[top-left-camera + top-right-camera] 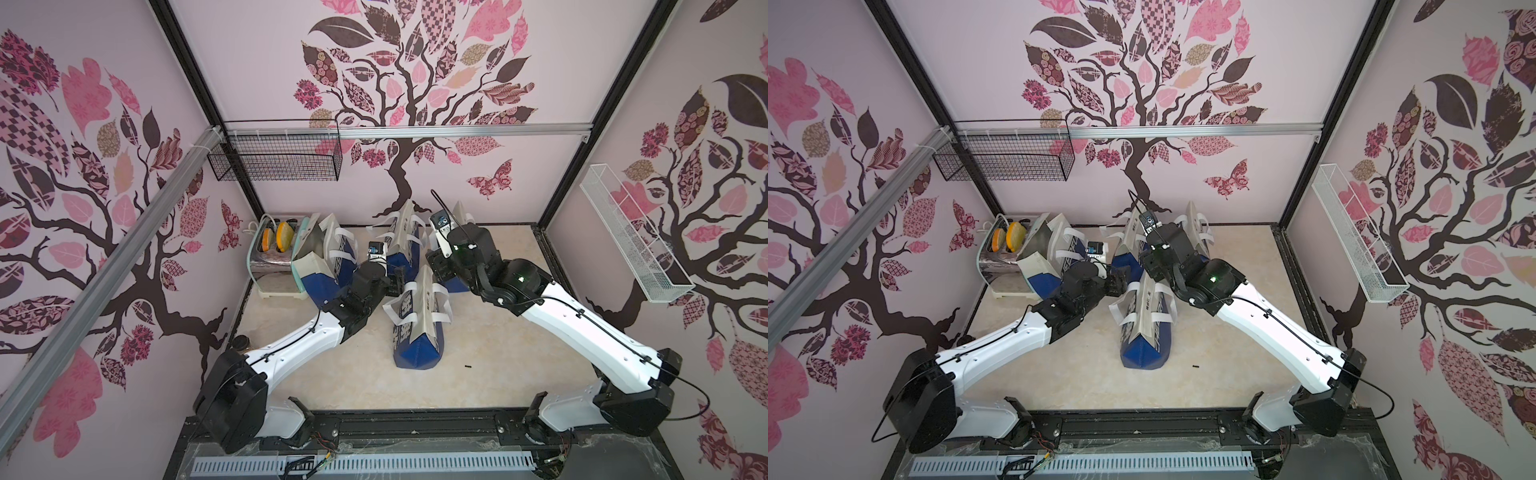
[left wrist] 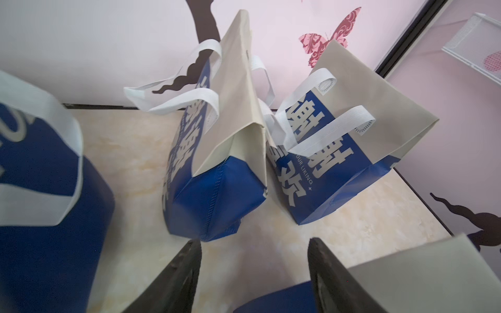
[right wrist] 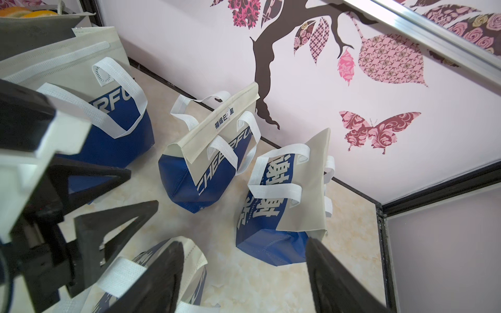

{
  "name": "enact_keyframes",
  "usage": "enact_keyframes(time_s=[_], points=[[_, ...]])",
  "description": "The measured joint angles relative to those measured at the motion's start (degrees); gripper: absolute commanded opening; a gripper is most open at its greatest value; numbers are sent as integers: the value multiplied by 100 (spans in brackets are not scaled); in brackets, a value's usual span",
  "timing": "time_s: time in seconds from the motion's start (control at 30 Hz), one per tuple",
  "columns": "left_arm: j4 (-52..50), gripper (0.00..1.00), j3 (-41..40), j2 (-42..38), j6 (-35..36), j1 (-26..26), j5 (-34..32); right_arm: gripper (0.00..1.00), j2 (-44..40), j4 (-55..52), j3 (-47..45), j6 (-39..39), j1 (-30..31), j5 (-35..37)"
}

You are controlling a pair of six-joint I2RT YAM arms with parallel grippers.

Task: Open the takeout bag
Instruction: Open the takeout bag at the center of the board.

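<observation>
A blue and beige takeout bag (image 1: 419, 328) (image 1: 1144, 332) with white handles stands mid-table, its top fold shut. My left gripper (image 1: 398, 277) (image 2: 254, 242) hovers at the left of the bag's top, open, with only floor between its fingers; a beige corner of the bag (image 2: 406, 273) lies beside one finger. My right gripper (image 1: 435, 266) (image 3: 244, 244) is at the right of the bag's top, open and holding nothing. The bag's top and handle (image 3: 127, 271) sit under one of its fingers. The left gripper (image 3: 141, 188) also shows in the right wrist view.
Three more bags of the same kind stand behind: one (image 1: 320, 257) against a toaster (image 1: 270, 266) holding bread slices, one in the middle (image 1: 401, 241), one at the back right (image 3: 282, 206). A black wire basket (image 1: 278, 156) and a white wire shelf (image 1: 631, 245) hang on the walls.
</observation>
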Motion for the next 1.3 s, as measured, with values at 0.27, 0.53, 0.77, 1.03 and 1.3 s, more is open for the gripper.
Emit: enact_keyframes(time_s=[0.27,0.53,0.77,1.03,1.3], points=[[1198,63,20,855,-192,146,505,71,251,271,109,-404,-177,50],[2229,54,105,1567,-448,341,658,70,444,472,205,-667,-249,116],[2844,38,435,2218,-516,389,643,71,575,848,118,-1172,-293,120],[3727,18,400,2481,-579,407,551,68,501,2031,-765,-1641,-822,-315],[4277,28,389,2669,-614,413,551,70,955,3117,-1263,-2227,-1377,-767]])
